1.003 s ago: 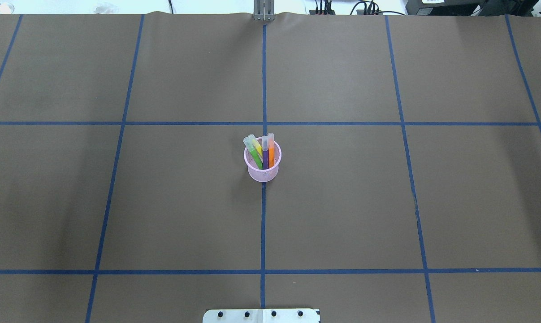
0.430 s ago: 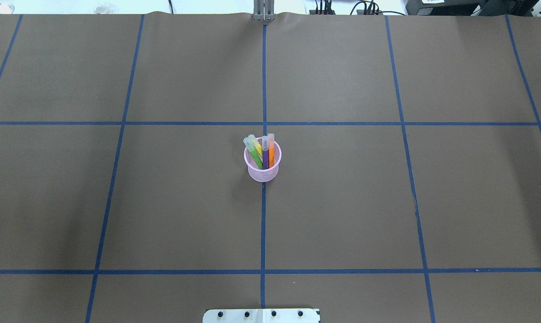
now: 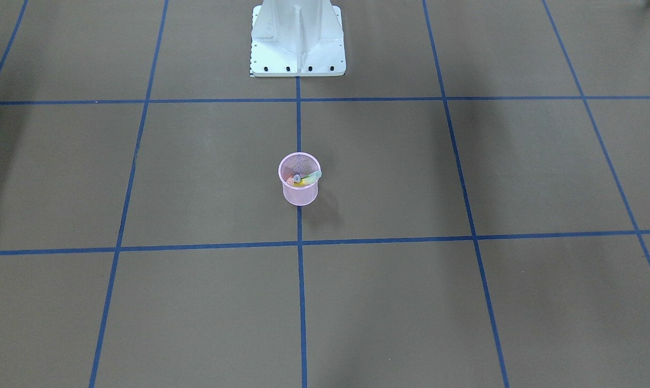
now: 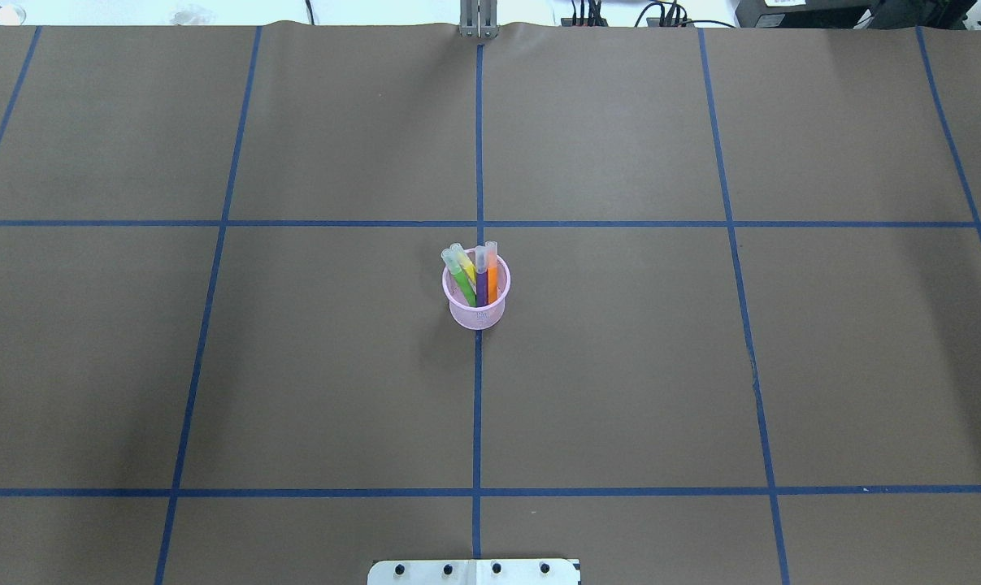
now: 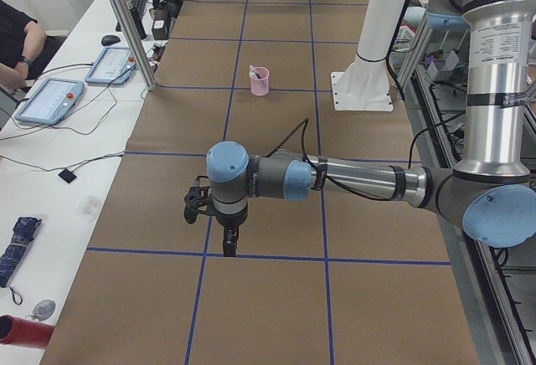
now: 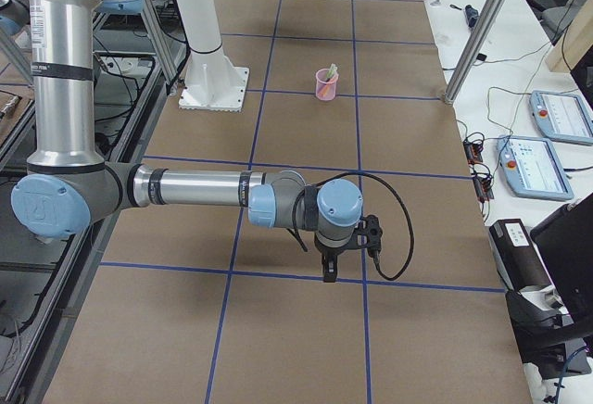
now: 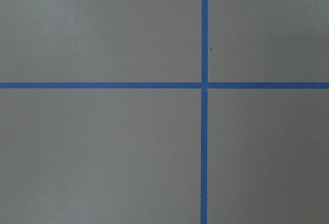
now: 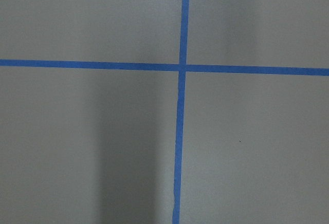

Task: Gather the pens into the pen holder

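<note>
Left fingers [image 5: 229, 241] only show up in the side view, pointing straight down well above the tabletop [image 4: 620, 366] by a blue tape line [image 4: 477, 406], and I can't tell whether they're apart or together. Same deal with the right fingers [image 6: 330, 272]: aimed straight down, too small and dark to call. Nothing looks different from a second ago in the overhead view, the cup and pens are in the exact same spots. Each arm has its forearm stretched out level, wrist bent down, one off toward the left end of the tabletop and one toward the right, both well apart from the pen holder [image 4: 475, 313]. That's a small pink mesh cup standing upright mid-tabletop, right on the centre tape line. All four pens are in it with pale caps up: green pen [image 4: 462, 284] and yellow pen [image 4: 469, 272] leaning left, purple pen [image 4: 481, 284] and orange pen [image 4: 492, 280] on the right
</note>
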